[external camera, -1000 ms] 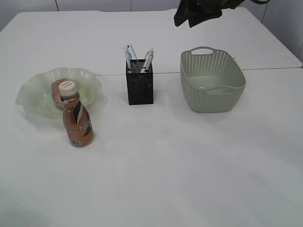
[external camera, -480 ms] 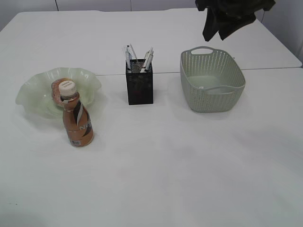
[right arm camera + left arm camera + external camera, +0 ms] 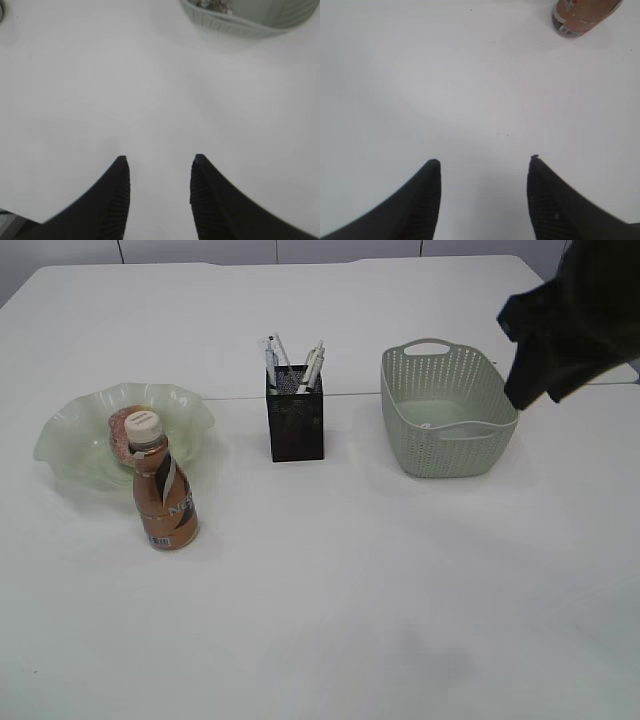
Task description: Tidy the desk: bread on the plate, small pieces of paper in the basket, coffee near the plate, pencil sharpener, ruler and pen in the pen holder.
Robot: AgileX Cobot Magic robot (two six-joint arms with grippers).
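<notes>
The bread [image 3: 122,430] lies on the pale green plate [image 3: 70,440], partly behind the coffee [image 3: 165,505], which stands upright just in front of the plate. The black pen holder [image 3: 296,425] holds a pen [image 3: 314,365] and the clear ruler [image 3: 280,350]; the pencil sharpener is hidden. The basket [image 3: 445,415] shows small pieces of paper [image 3: 212,4] inside. My right gripper [image 3: 159,159] is open and empty over bare desk near the basket [image 3: 240,22]; its arm [image 3: 570,330] is a dark blur. My left gripper [image 3: 485,162] is open and empty, short of the coffee [image 3: 580,20].
The white desk [image 3: 330,610] has a seam across it behind the holder and basket. A dark edge [image 3: 1,10] shows at the top left corner of the right wrist view.
The right arm has swung from above the far middle of the desk to the right and down, now beside the basket's right end. The objects have not moved.
</notes>
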